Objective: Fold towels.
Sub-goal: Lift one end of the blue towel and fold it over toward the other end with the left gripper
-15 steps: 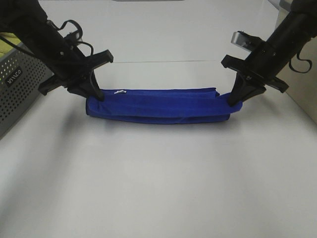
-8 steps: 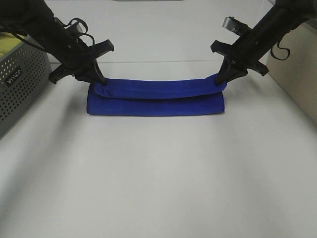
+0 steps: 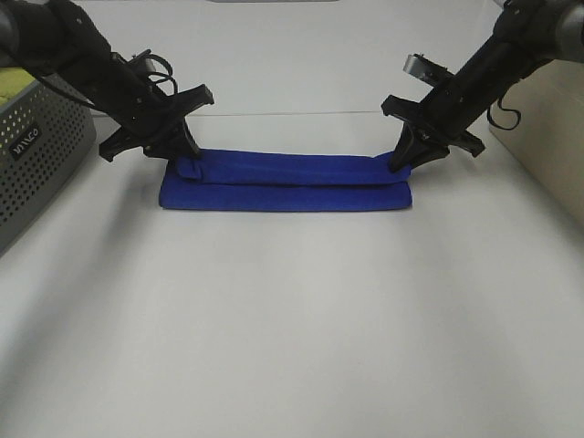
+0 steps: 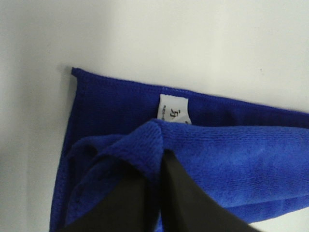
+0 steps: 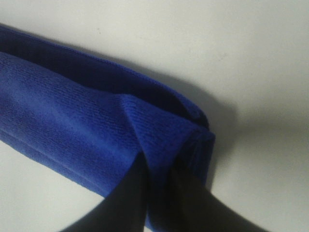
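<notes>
Blue plush towel (image 3: pixel 285 182) lies as a long folded strip on the tabletop (image 3: pixel 292 319), near the grey basket (image 3: pixel 36 155). Left tool (image 3: pixel 182 157) is clenched on the top layer's corner at the end nearer the basket, where the white tag (image 4: pixel 175 109) peeks out. Right tool (image 3: pixel 400 160) pinches the matching corner at the end far from the basket. Both grip low (a thin bunch of cloth between closed jaws), probably so the upper layer settles flat and even over the lower one.
</notes>
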Controlling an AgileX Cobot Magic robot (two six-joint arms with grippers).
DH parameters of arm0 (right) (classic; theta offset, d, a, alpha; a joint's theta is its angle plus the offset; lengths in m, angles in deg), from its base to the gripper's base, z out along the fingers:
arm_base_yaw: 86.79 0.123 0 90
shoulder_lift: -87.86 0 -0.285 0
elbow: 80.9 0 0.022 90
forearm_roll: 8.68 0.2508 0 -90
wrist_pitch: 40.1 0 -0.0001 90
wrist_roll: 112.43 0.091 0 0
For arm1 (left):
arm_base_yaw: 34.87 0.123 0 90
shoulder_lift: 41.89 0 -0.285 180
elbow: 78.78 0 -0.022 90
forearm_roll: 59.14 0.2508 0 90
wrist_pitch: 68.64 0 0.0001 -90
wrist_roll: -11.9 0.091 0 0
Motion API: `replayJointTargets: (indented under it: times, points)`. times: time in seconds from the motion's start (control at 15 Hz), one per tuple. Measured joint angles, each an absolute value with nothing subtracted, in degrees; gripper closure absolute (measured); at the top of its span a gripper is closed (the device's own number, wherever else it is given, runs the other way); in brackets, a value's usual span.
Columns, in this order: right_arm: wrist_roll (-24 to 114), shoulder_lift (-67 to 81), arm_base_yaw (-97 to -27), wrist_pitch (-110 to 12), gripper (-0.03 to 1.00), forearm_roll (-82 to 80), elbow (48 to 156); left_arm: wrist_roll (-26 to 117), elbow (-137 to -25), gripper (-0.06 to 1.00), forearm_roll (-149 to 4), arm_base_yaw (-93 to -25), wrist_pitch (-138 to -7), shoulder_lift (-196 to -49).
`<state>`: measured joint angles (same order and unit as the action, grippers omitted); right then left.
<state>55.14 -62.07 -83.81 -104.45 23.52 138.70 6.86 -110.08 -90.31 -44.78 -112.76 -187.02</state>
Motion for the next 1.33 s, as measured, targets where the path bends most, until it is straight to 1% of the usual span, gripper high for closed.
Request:
replayJointTargets:
  times: [0.07,0.13,0.2,0.27,0.33,0.4,0.6,0.87,1.0,1.13,1.2,1.33]
  points:
    - [55.14,-62.07,-83.81,-104.73,0.67,23.57,138.70,6.86,-110.08,0.53,-90.54,-44.78,-112.53,-187.02]
    - [55.14,-62.07,-83.87,-105.48,0.54,24.60,138.70,6.91,-110.08,0.34,-90.82,-44.78,-112.41,-187.02]
    - [55.14,-62.07,-83.87,-106.45,0.39,25.18,138.70,7.31,-110.08,0.19,-91.05,-44.78,-112.30,-187.02]
    - [55.14,-61.96,-83.87,-107.31,0.28,25.41,138.70,8.06,-110.08,0.12,-90.82,-44.78,-112.24,-186.79]
    - [55.14,-61.62,-83.87,-108.06,0.22,25.46,138.70,8.75,-110.08,0.10,-89.51,-44.78,-112.24,-186.67]
    - [55.14,-60.99,-83.87,-108.69,0.19,24.95,138.70,9.03,-110.14,0.08,-87.50,-44.78,-112.35,-186.56]
    - [55.14,-59.09,-83.87,-109.32,0.17,22.14,138.70,9.03,-110.20,0.08,-82.51,-44.78,-115.22,-186.73]
    - [55.14,-59.04,-83.87,-109.37,0.17,21.57,138.70,9.03,-110.25,0.08,-83.83,-44.78,-114.42,-188.91]
    - [55.14,-59.04,-83.87,-109.37,0.17,21.57,138.70,9.03,-110.37,0.11,-86.18,-44.78,-112.18,-189.48]
    - [55.14,-59.04,-83.87,-109.43,0.17,21.57,138.70,9.26,-110.43,0.21,-88.13,-44.78,-111.67,-190.05]
    - [55.14,-59.04,-83.87,-109.43,0.17,21.57,138.70,9.26,-110.43,0.31,-88.59,-44.78,-111.72,-190.34]
    - [55.14,-59.04,-83.87,-109.43,0.17,21.51,138.70,9.26,-110.43,0.62,-88.42,-44.78,-112.18,-190.97]
